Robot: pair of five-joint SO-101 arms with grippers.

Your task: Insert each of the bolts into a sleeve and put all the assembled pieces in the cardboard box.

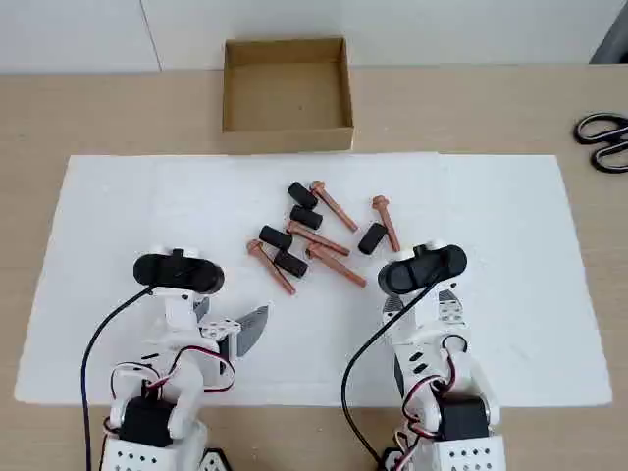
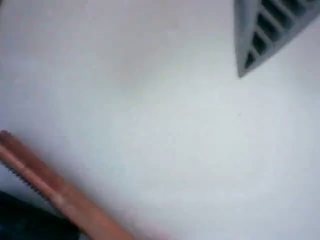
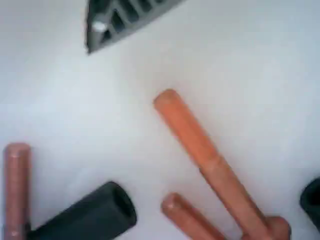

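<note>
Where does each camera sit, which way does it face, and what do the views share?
High view: fixed above, looking down on cardboard box, bolts, sleeves; left arm and right arm show.
Left wrist view: on that arm, close over the white sheet; a corner of the left gripper shows.
Right wrist view: on its arm, close over bolts and a sleeve; a corner of the right gripper shows.
Shared: all see sheet and bolts.

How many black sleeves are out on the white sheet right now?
5: far sleeve, second sleeve just nearer, left sleeve, nearest sleeve, right sleeve beside a bolt. None looks hidden.
</note>
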